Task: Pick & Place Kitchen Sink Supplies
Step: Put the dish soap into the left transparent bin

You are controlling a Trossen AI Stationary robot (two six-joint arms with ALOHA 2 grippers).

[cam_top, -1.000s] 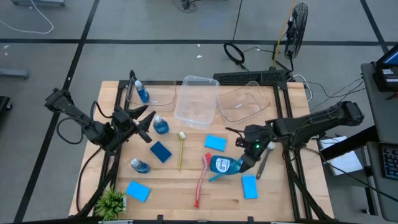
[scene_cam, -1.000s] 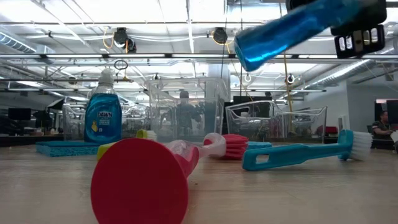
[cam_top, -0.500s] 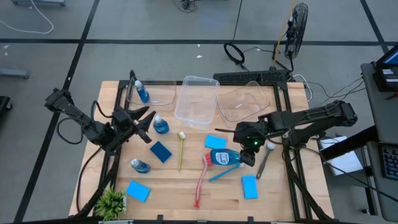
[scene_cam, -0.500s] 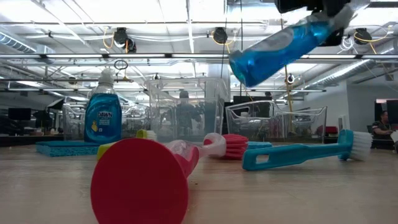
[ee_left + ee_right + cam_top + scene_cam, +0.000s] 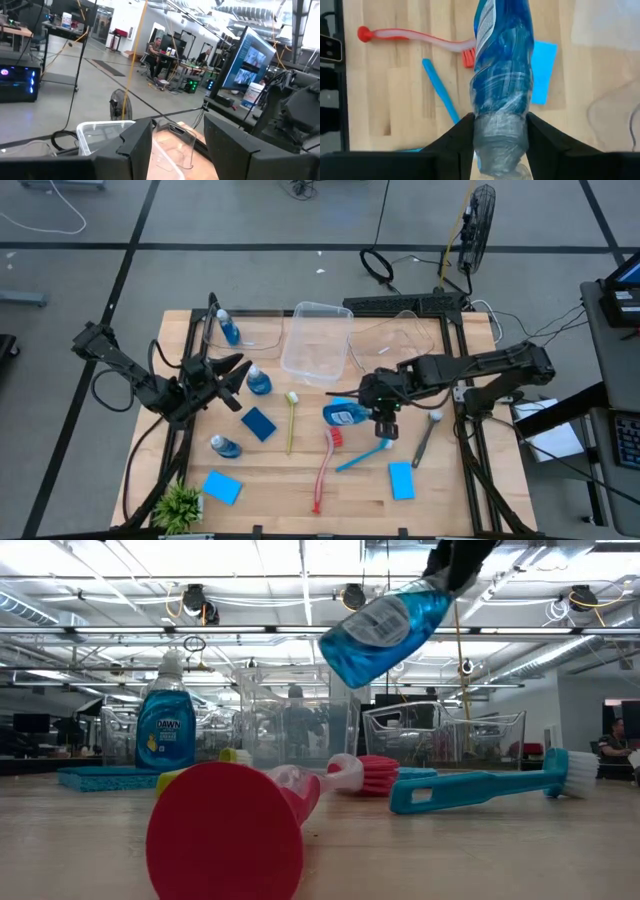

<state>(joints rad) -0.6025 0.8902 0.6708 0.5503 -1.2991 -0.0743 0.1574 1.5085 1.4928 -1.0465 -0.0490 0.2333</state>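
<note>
1. Right gripper (image 5: 382, 412) clamped on bottle (image 5: 345, 415) near its cap end, fingers pinching both sides in the wrist view; bottle airborne, tilted, body pointing picture-left.
2. Changed over the last second: bottle carried from lower centre-right of the high view up and left to centre frame, now over the blue sponge (image 5: 347, 408) and near the red brush (image 5: 325, 470) head. Low view agrees: bottle (image 5: 382, 628) slid left across the top of the frame and tipped steeper.
3. Blue brush (image 5: 362, 455) uncovered, lying on the table (image 5: 280, 480) below the gripper in the frame.
4. Heading reads as a transfer toward the clear tubs (image 5: 318, 340) at upper centre; judged mid-carry, no drop yet.
5. Left gripper (image 5: 228, 380) parked at left-centre, fingers spread, nothing between them; same spot all second. Standing bottle (image 5: 258, 381) just beside it, untouched.
6. Still on the table: bottle at lower left (image 5: 224, 446), dark blue sponge (image 5: 258, 423), yellow-green brush (image 5: 291, 420), grey brush (image 5: 424, 438), sponges at lower left (image 5: 221, 487) and lower right (image 5: 401, 479). One bottle (image 5: 228, 328) sits at the upper-left tub.
7. Risk: grip sits far toward the cap, bottle hanging long; could swing or slip on release.
</note>
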